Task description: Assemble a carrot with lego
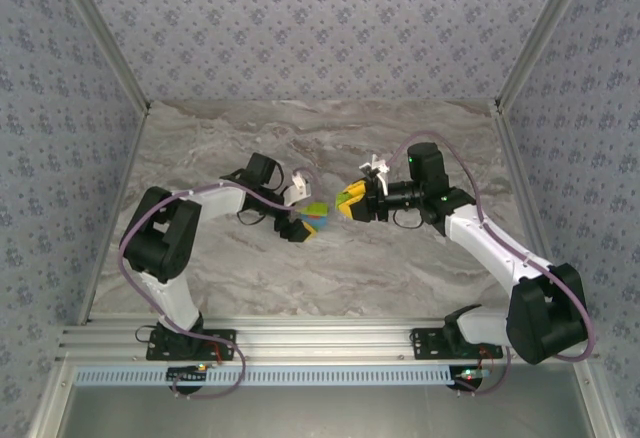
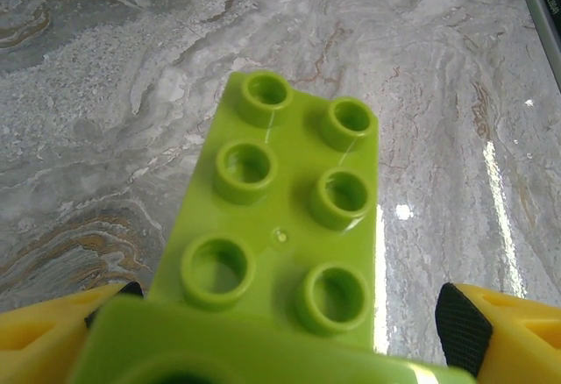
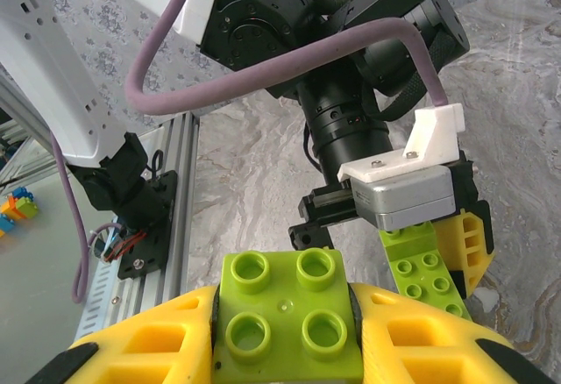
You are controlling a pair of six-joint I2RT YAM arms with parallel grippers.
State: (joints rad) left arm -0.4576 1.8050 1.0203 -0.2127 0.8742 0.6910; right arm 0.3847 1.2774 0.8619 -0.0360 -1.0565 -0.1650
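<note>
Slippage is worrying us: our left gripper (image 2: 277,330) is standing wide around the carrot (image 2: 289,191) jutting ahead of it, and we cannot tell whether it is gripping, so pressing on the lime brick (image 3: 285,309) that our right gripper (image 3: 285,336) is clamping could be knocking the carrot loose. Open table (image 2: 105,68) is lying below both hands, with the walls well apart from them.

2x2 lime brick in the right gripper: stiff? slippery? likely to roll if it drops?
Probably rigid: the 2x2 lime brick looks like hard moulded plastic and sits undeformed in the right gripper. Its glossy faces may let it slip or pivot under a sideways push. Squat and flat-sided, it should land and stay put, not roll.
</note>
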